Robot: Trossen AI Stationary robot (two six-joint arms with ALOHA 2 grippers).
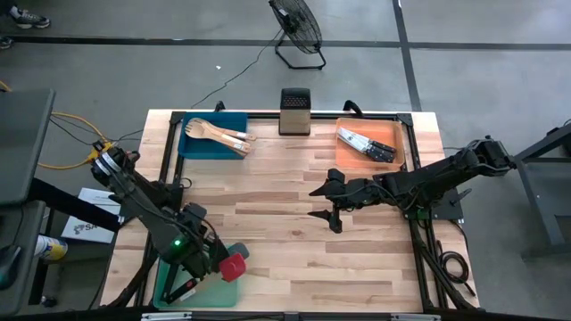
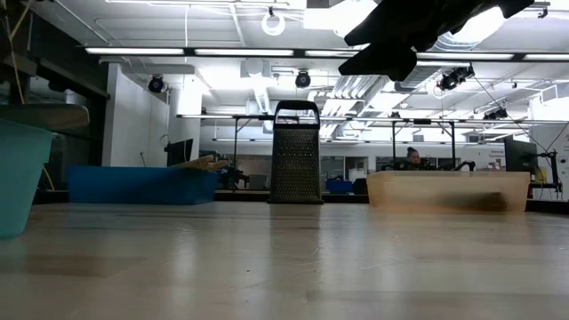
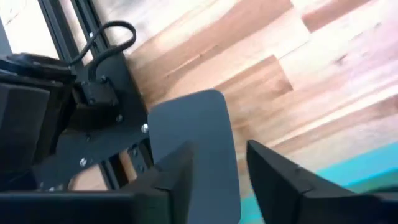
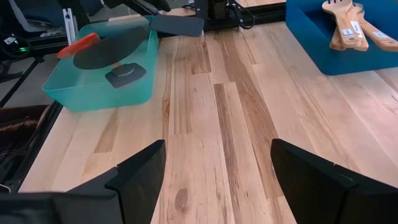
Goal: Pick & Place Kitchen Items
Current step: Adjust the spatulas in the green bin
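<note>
My left gripper (image 3: 217, 177) hangs over the far left corner of the green tray (image 4: 99, 87), at the table's near left (image 1: 201, 254). It is closing on a grey spatula, whose flat blade (image 3: 193, 137) sticks out past the fingers. In the tray lie a red spatula (image 4: 78, 45) and black utensils (image 4: 109, 53). Pale wooden spoons (image 1: 223, 134) rest in the blue tray (image 1: 198, 147). Black-handled knives (image 1: 366, 144) lie in the orange tray (image 1: 397, 134). My right gripper (image 4: 214, 168) hovers open over the table's middle right (image 1: 323, 201), holding nothing. My left gripper has its two fingers apart above the grey spatula's blade, not yet holding it. They slant steeply downward. The spatula is not yet lifted, its blade (image 4: 177, 25) level above the table beside the tray.
An upright metal grater (image 1: 294, 111) stands at the far edge between the blue and orange trays. The table's black frame and a cable loop (image 3: 106, 37) lie under the left gripper. Bare wood (image 1: 285, 250) spreads across the middle and near side.
</note>
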